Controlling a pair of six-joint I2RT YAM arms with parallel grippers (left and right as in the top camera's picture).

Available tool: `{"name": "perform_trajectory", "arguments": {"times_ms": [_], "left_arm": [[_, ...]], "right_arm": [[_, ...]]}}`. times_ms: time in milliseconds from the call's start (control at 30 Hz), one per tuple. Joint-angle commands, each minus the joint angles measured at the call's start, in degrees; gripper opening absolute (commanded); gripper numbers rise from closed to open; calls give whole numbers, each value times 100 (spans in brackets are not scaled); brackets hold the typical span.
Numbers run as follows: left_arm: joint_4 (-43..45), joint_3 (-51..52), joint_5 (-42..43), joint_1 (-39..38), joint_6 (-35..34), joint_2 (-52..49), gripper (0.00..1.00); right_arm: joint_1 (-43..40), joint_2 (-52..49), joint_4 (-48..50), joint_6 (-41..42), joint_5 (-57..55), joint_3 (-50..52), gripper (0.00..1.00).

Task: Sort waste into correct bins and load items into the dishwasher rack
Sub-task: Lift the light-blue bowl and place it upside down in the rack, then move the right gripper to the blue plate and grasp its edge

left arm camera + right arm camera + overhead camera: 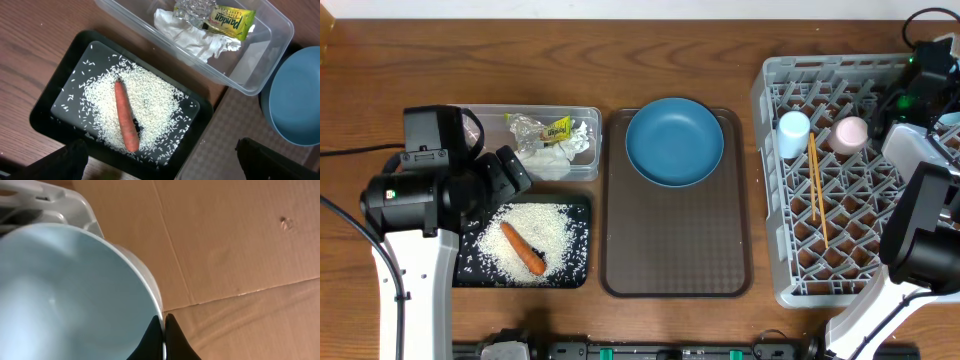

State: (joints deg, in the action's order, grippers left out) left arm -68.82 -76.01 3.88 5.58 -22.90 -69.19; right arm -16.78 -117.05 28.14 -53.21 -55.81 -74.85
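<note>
Left gripper (165,167) hangs wide open near the carrot (125,115), but the right gripper (164,330) sits clenched shut right at the cup (65,295) rim, so a careless swing could tip it.

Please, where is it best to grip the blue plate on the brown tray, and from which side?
Grip the plate by its rim, from above: it lies flat and face up, so only the raised rim offers an edge to pinch. Probably choose the rim facing the bare half of the tray, where nothing crowds it.
</note>
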Motion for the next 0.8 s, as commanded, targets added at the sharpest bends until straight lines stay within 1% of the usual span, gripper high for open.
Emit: {"name": "perform_trajectory", "arguments": {"times_ms": [0,67,167,200,233,267,300,367,400,433,467,600,767], "left_arm": [[-20,-61,-50,24,-26,-2,98],[-20,-61,-50,24,-26,-2,98],[-20,-61,-50,24,-26,-2,98],[-20,-61,-50,24,-26,-2,98],[-20,-61,-50,24,-26,-2,98],[-20,-61,-50,24,-26,-2,98],[-20,-61,-50,24,-26,-2,98],[-20,-61,-50,24,-26,-2,98],[-20,-61,-50,24,-26,-2,98],[-20,-61,-50,24,-26,-2,98],[-20,-61,-50,24,-26,-2,98],[-20,-61,-50,24,-26,-2,98],[-20,-61,-50,24,-26,-2,98]], "right_arm": [[101,-116,-66,-210,-61,-15,1],[219,-116,-127,-208,-111,-15,1],[400,-116,-483,-170,-142,-15,1],[481,-116,-684,-61,-140,-15,1],[544,-116,-844,70,-138,-15,3],[610,-116,-955,195,-140,-15,6],[675,-116,-1071,295,-140,-15,12],[822,-116,-1252,409,-140,-15,18],[898,-116,-1320,415,-142,-15,23],[970,-116,-1368,413,-142,-15,31],[1043,-116,-1384,413,-146,-15,36],[1290,-116,-1375,411,-273,-15,53],[1611,-33,-1375,481,-295,-15,58]]}}
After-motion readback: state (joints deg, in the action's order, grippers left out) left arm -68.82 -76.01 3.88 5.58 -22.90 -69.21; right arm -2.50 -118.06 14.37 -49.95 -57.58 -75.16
